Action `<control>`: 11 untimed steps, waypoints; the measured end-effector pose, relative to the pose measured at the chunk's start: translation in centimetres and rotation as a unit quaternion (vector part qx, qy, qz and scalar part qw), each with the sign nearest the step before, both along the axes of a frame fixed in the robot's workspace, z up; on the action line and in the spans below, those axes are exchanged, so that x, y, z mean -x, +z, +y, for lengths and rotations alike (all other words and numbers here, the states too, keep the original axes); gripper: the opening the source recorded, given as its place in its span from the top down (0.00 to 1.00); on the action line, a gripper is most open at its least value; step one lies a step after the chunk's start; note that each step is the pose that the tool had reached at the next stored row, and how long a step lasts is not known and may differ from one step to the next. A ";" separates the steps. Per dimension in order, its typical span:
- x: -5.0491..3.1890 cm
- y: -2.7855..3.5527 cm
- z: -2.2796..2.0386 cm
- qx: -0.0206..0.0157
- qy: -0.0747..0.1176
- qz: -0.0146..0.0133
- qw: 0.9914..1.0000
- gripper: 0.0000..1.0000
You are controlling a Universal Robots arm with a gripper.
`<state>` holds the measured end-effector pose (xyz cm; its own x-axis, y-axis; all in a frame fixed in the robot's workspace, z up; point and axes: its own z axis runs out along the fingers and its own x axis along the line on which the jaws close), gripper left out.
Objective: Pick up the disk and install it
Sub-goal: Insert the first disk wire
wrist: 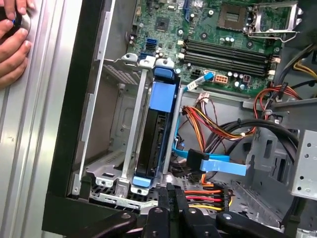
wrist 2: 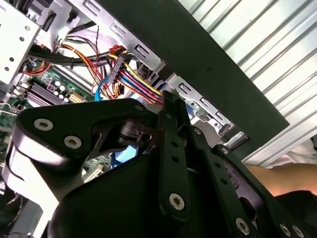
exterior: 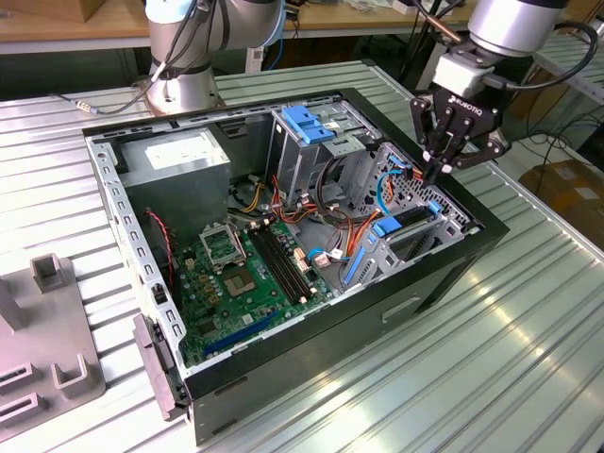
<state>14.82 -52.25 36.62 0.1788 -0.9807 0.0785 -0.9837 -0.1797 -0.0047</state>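
Disk (wrist: 163, 96) stands on edge in the drive bay (wrist: 106, 124), apparently seated. Tool (exterior: 436, 173) hangs just above it, pressed together and empty, likely for pushing it home.

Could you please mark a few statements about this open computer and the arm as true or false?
1. The disk stands in a slot of the metal bay inside the computer case. True.
2. The gripper is carrying the disk over the table. False: the gripper hangs shut over the case's corner at the exterior view's right, and the disk sits in the bay below it.
3. The case is closed by its side panel. False: it lies open, with the motherboard in plain view.
4. A person's hand is outside the case in the first wrist view. True.
5. A blue bracket sits atop the silver drive cage. True.
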 end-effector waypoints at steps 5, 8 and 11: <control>0.16 -0.01 0.00 0.000 -0.022 0.000 1.000 0.84; 0.23 -0.01 0.00 0.000 -0.038 0.000 0.999 0.84; 0.37 -0.02 0.00 0.000 -0.055 0.000 0.998 0.84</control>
<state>14.45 -52.25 36.60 0.0698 -0.9945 0.0784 -0.9975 -0.0704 -0.0048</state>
